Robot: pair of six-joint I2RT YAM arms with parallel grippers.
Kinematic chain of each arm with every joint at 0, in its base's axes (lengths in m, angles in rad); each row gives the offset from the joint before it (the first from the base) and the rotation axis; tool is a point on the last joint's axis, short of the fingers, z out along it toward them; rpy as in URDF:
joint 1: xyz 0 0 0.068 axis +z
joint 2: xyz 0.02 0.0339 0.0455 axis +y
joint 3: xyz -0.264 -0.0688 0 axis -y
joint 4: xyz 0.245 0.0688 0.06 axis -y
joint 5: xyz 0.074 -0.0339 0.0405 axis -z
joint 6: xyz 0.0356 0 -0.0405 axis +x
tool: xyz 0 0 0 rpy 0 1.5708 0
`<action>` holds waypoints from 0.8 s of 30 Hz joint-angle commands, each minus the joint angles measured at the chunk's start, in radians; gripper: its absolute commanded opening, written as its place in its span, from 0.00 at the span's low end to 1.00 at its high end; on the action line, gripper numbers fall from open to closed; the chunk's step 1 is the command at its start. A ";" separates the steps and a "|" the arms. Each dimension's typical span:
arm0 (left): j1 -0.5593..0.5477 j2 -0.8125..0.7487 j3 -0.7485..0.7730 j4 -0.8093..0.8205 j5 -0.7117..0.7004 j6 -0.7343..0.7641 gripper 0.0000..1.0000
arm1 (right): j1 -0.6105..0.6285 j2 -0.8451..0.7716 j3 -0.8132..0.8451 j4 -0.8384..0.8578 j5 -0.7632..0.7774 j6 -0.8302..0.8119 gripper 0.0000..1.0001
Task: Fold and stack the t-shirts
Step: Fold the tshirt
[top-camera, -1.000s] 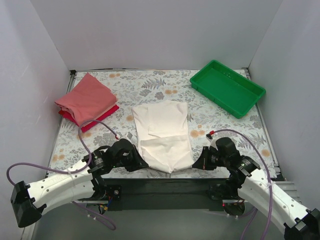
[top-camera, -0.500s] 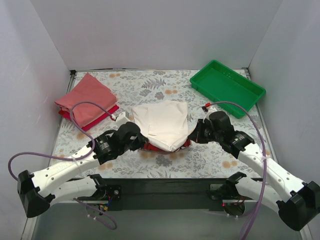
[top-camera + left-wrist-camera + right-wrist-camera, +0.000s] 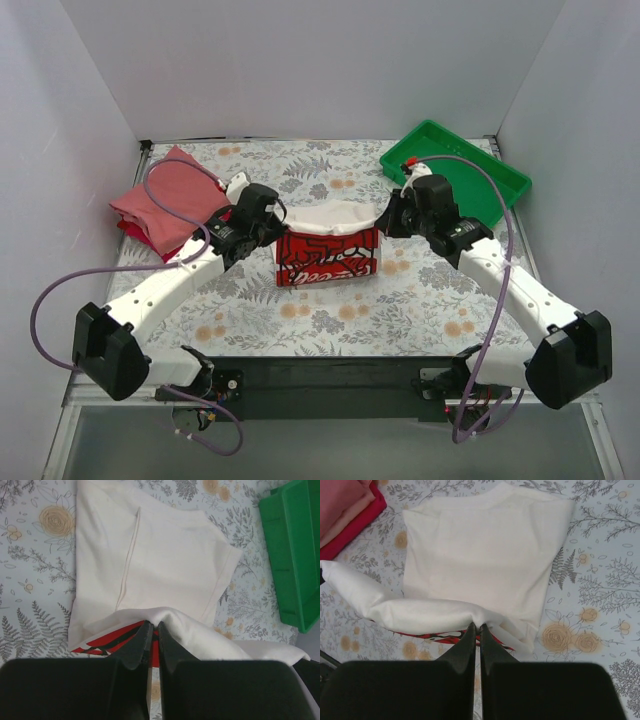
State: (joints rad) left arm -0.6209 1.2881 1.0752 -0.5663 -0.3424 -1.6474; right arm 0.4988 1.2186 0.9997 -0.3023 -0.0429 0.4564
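The cream tee (image 3: 330,217) is being held up.
Its edge is being pinched tight by the left gripper (image 3: 277,216) and right gripper (image 3: 386,219), close by the tray (image 3: 472,190).

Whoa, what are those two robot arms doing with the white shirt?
They are folding it. The left end effector and the right end effector each pinch one end of the cream t-shirt along its edge, holding it up above the rest of the shirt, so the red print hangs showing. The fold is not laid down yet. A folded pink and red stack waits at the far left.
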 commanded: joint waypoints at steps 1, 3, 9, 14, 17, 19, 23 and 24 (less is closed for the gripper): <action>0.033 0.039 0.087 0.026 -0.021 0.054 0.00 | -0.029 0.054 0.079 0.086 -0.029 -0.059 0.01; 0.065 0.065 0.109 0.028 -0.021 0.061 0.00 | -0.052 0.107 0.117 0.098 -0.055 -0.062 0.01; 0.142 0.163 0.173 0.051 -0.006 0.100 0.00 | -0.104 0.246 0.217 0.132 -0.144 -0.071 0.01; 0.205 0.256 0.222 0.072 0.039 0.116 0.00 | -0.128 0.366 0.296 0.143 -0.187 -0.085 0.01; 0.237 0.292 0.242 0.086 0.060 0.124 0.00 | -0.135 0.439 0.356 0.144 -0.199 -0.110 0.01; 0.251 0.327 0.252 0.098 0.078 0.136 0.00 | -0.140 0.475 0.401 0.144 -0.198 -0.114 0.01; 0.277 0.402 0.295 0.111 0.105 0.158 0.00 | -0.152 0.570 0.462 0.143 -0.190 -0.119 0.01; 0.280 0.419 0.311 0.111 0.112 0.161 0.00 | -0.157 0.585 0.474 0.144 -0.190 -0.122 0.01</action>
State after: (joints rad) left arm -0.3622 1.6871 1.3247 -0.4786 -0.2409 -1.5234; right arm 0.3630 1.7702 1.3994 -0.2024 -0.2348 0.3626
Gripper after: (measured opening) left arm 0.025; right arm 0.028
